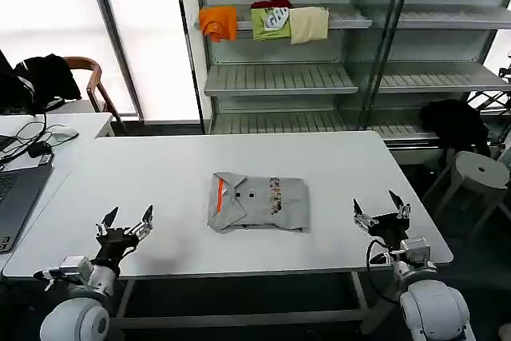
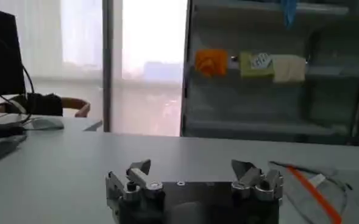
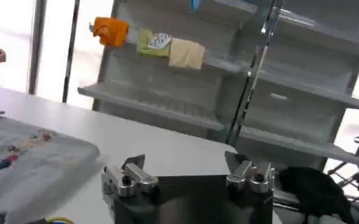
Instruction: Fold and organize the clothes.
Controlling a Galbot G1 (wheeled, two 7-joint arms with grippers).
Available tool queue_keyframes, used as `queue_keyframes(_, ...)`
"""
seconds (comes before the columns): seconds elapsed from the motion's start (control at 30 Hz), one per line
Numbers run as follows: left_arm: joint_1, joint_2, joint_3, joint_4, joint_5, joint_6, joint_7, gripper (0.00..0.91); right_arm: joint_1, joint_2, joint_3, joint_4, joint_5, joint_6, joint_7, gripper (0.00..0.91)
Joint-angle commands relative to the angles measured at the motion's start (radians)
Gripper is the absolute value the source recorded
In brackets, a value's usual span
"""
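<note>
A light grey shirt (image 1: pixel 257 201) lies folded into a neat rectangle at the middle of the white table (image 1: pixel 160 173), collar with an orange strip toward my left, small multicoloured print on top. Its collar (image 2: pixel 316 192) appears in the left wrist view and its printed part (image 3: pixel 21 161) in the right wrist view. My left gripper (image 1: pixel 125 220) hovers open near the table's front left edge, apart from the shirt; the left wrist view has this gripper (image 2: pixel 191 173) with nothing between its fingers. My right gripper (image 1: pixel 382 206) stands open at the front right, likewise empty, as the gripper (image 3: pixel 185 167) in its wrist view confirms.
Orange, green and cream folded garments (image 1: pixel 263 21) sit on a metal shelf behind the table. A laptop (image 1: pixel 16 193) and cables lie on a desk at the left, by a chair with black clothing (image 1: pixel 48 77). A white stool (image 1: pixel 479 173) and a black bag (image 1: pixel 455 121) stand at the right.
</note>
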Motion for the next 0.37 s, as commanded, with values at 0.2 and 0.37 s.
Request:
queue_keyframes(0.2,-0.001,-0.014,0.009,0.009,0.005,-0.048,0.004,0.907,-0.009,-0.007,-0.004,0.001,0.018,0.014,-0.02,0.907)
queue_keyframes(0.37,-0.014,-0.022,0.012,0.005,0.011,-0.045,0.006,0.907,-0.011,-0.014,-0.003,-0.003,0.005,0.009,-0.022,0.907)
